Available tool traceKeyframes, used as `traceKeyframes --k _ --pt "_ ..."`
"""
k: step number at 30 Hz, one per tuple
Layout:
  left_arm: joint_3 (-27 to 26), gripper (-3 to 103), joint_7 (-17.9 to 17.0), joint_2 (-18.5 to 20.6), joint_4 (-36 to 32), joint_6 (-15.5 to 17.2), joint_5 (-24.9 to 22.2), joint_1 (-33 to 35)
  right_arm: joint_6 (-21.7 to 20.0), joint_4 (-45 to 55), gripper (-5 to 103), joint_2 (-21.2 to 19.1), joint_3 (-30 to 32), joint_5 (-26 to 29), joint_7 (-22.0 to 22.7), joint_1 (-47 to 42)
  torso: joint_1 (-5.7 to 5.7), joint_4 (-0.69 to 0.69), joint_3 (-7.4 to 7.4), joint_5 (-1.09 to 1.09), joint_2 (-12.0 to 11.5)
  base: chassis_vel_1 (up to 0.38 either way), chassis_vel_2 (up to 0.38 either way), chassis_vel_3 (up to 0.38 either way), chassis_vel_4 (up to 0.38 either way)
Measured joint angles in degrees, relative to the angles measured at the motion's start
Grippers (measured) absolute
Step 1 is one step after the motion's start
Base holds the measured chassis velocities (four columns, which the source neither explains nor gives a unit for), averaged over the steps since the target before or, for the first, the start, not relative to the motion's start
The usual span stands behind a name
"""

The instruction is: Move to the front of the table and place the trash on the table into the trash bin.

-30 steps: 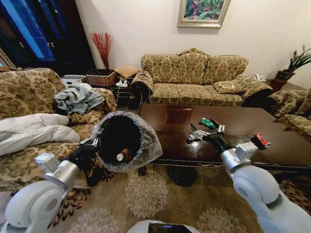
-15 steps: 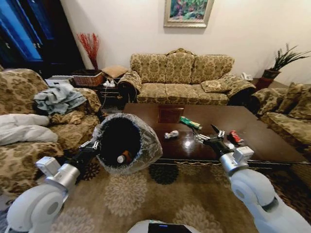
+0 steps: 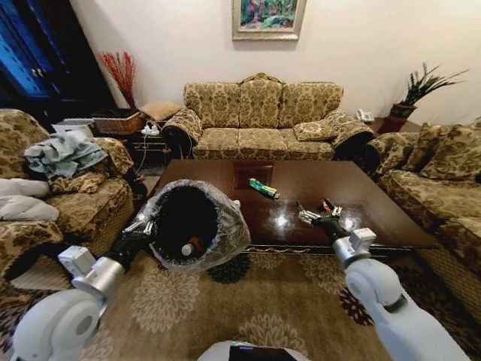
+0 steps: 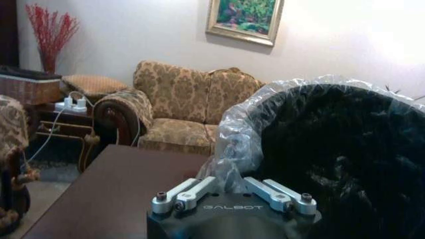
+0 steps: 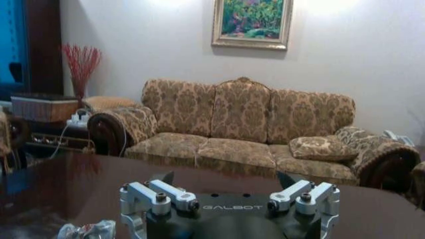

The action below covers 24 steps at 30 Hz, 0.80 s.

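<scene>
Camera swung right since before, left gripper (image 3: 141,227) clamping trash bin (image 3: 197,226) rim, right gripper (image 3: 314,215) wide above table (image 3: 301,180) edge

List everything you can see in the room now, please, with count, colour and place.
table: one, dark brown, in front of the robot.
green wrapper: one, green, lying mid-table.
red can: one, red, on the table just beyond the right hand.
crumpled wrapper: one, grey-white, on the table near the right hand.
trash bin: one, black with a clear bag, held tilted at the table's left end.
bottle: one, tan and white, inside the bin.
sofas: three, gold patterned, behind the table and to its left and right.
painting: one, framed, above the sofa.
woven basket: one, brown, left of the sofa.
left hand: shut on the bin's rim.
right hand: open, over the table.
</scene>
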Motion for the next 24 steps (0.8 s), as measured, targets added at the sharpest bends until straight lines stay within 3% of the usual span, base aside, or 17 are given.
traceKeyframes --k 2,5,12,24 --pt "0.2 2 0.5 -0.4 0.0 0.0 1.0 0.3 0.0 -0.4 100 0.0 0.3 0.0 -0.3 0.0 0.0 0.03 0.0 -0.07 0.0 0.012 0.034 -0.014 -0.027" --pt "0.0 2 0.7 -0.4 0.0 0.0 1.4 0.5 0.0 -1.0 100 0.0 0.3 -0.1 -0.7 0.0 0.0 0.05 0.0 0.03 0.0 0.037 0.073 -0.007 -0.048" --pt "-0.8 2 0.6 -0.3 0.0 0.0 1.4 0.6 0.1 -2.4 100 0.0 -0.6 -0.2 -2.2 1.3 0.0 -0.01 0.0 0.06 0.0 -0.056 0.031 0.052 -0.035" --pt "-0.8 2 -0.3 -1.2 0.0 -0.4 1.5 1.5 0.2 -3.1 100 0.1 -1.1 -0.2 -2.9 1.9 0.01 0.01 0.0 0.03 0.0 -0.117 0.124 0.122 -0.12"
